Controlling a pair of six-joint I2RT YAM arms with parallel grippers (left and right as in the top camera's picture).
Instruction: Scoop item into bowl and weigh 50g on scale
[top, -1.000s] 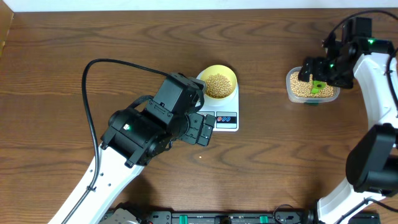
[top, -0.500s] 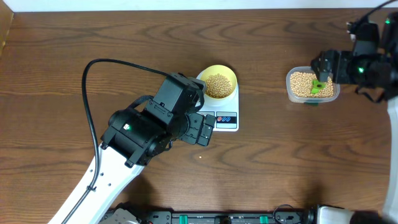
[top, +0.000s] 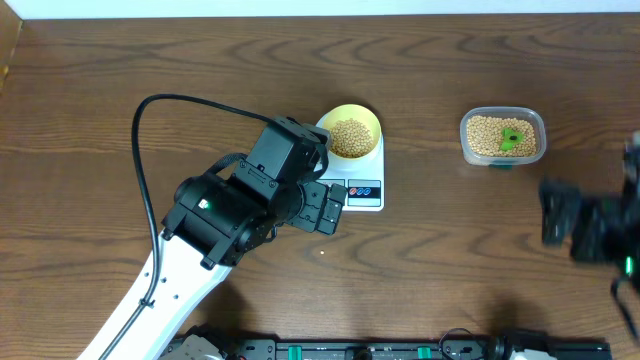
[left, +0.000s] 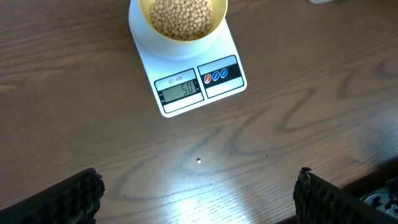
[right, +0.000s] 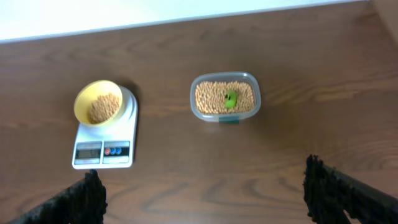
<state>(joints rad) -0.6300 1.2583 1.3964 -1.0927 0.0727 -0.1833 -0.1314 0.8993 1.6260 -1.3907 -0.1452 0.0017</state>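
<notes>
Both left gripper (left: 199, 200) and right gripper (right: 204, 194) gape empty; round beans (left: 181, 15) fill the bowl (left: 221, 15) on the flat scale (left: 147, 53).

The left pincer (left: 199, 176) hangs at centre, spread wide and empty; the right pincer (right: 202, 171), likewise spread, hovers near right.

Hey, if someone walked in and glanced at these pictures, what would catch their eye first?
Probably the pale yellow bowl of tan beans sitting on the white kitchen scale at mid-table, whose display reads 50. Next, the clear tub of beans toward the right side, with a green scoop lying in it. The bulky black left arm looms beside the scale, on its left.
</notes>
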